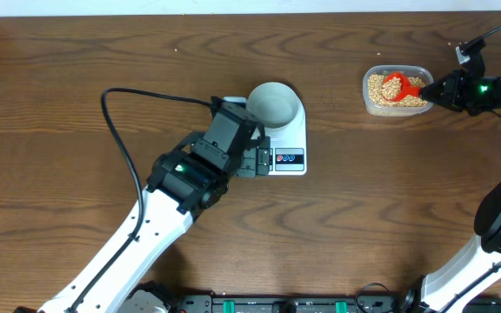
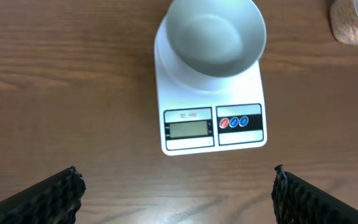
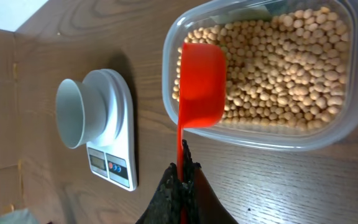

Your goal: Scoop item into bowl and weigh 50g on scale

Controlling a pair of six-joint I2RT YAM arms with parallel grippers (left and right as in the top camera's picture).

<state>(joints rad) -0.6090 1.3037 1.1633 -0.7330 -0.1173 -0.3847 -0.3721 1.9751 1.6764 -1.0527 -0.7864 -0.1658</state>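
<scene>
A red scoop [image 3: 201,84] is clamped by the right gripper [image 3: 182,177] over the soybeans [image 3: 284,68]; the left gripper [image 2: 176,176] is spread wide, empty.

Nothing can be read; the label [image 2: 188,114] on the scale [image 2: 210,94] is blurred.

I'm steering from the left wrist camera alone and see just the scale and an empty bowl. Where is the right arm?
Observer: In the right wrist view, the right pincer is shut on the handle of a red scoop.
Operator: Is the scoop loaded?
Observer: Its cup lies on the beans inside a clear tub; no beans show on its red face.
Operator: How far is that tub from the scale?
Observer: Overhead, it sits apart from the scale, on the right arm's side.
</scene>
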